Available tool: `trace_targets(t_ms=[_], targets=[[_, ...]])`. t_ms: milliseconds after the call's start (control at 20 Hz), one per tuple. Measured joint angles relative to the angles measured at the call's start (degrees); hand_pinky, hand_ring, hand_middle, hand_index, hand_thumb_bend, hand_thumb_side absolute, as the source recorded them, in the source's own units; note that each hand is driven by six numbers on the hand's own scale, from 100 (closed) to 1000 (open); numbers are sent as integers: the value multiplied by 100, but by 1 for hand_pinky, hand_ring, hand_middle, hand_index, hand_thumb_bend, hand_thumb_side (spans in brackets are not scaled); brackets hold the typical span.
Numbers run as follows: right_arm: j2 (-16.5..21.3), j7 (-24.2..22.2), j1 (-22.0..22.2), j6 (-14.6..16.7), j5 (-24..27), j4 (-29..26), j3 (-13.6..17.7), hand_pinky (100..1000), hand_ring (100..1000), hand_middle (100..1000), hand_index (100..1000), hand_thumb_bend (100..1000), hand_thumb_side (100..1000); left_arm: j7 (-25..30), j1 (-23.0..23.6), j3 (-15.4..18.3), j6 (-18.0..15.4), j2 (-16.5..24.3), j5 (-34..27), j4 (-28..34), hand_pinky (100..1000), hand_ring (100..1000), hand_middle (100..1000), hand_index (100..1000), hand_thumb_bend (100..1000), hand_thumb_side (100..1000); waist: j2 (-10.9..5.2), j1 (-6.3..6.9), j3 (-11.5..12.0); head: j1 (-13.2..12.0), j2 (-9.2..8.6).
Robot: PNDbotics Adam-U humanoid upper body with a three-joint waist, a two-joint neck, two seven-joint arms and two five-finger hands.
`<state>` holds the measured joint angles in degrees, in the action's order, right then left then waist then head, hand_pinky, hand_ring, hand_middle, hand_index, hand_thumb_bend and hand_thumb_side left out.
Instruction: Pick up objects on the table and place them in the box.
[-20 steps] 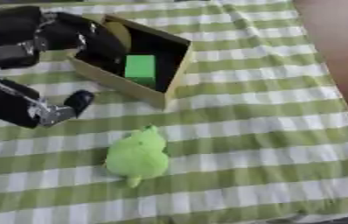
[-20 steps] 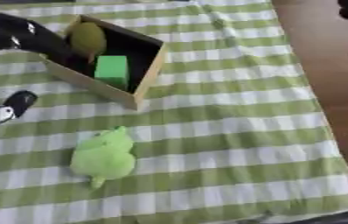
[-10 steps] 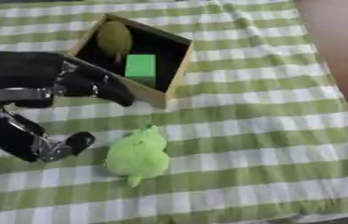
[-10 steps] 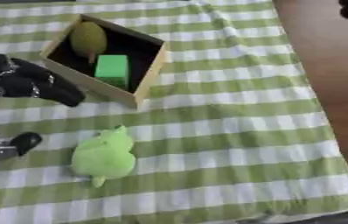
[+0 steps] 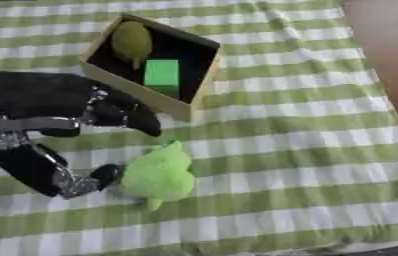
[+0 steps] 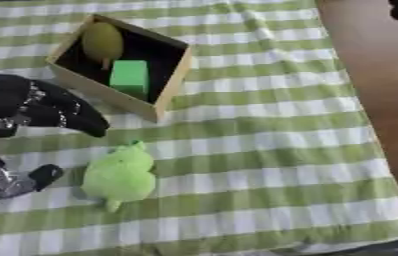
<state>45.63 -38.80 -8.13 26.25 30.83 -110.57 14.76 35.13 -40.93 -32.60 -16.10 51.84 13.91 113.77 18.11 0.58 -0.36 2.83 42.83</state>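
Lowered, left hand brackets green plush toy, fingers above it.

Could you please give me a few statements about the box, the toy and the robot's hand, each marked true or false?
1. The box holds a green block and an olive-green rounded object. True.
2. The green plush toy lies inside the box. False: it lies on the checked tablecloth, in front of the box.
3. The left hand is beside the plush toy. True.
4. The tablecloth is plain red. False: it is green and white check.
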Motion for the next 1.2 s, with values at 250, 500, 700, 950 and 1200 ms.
trace_targets(t_ms=[250, 500, 700, 950, 1200], targets=[[0, -52, 6, -31, -4, 7, -3, 1000, 1000, 463, 937, 100, 470, -125, -5, -117, 21, -85, 490, 0, 920, 949, 901, 974, 100, 760, 0, 5, 0, -10, 0], [0, -99, 7, -52, -4, 35, -22, 1000, 1000, 461, 937, 100, 470, -74, -49, -279, 177, -244, 853, 0, 932, 963, 908, 982, 100, 679, -6, 23, -1, -21, 1], [0, -119, 9, -65, -7, 38, -32, 1000, 1000, 459, 938, 100, 470, 28, -31, -347, 379, -330, 1161, 0, 933, 964, 896, 984, 103, 713, -6, 33, -2, -27, 2], [-2, -161, 13, -76, -38, 71, -33, 1000, 1000, 458, 939, 100, 470, 217, 54, -405, 646, -356, 1299, 0, 923, 952, 861, 975, 100, 846, -6, 43, -3, -29, 4], [-4, -178, 15, -80, -47, 74, -33, 1000, 1000, 456, 939, 100, 470, 274, 62, -417, 847, -399, 1278, 0, 931, 960, 880, 989, 100, 1000, -6, 43, -3, -42, 19]])
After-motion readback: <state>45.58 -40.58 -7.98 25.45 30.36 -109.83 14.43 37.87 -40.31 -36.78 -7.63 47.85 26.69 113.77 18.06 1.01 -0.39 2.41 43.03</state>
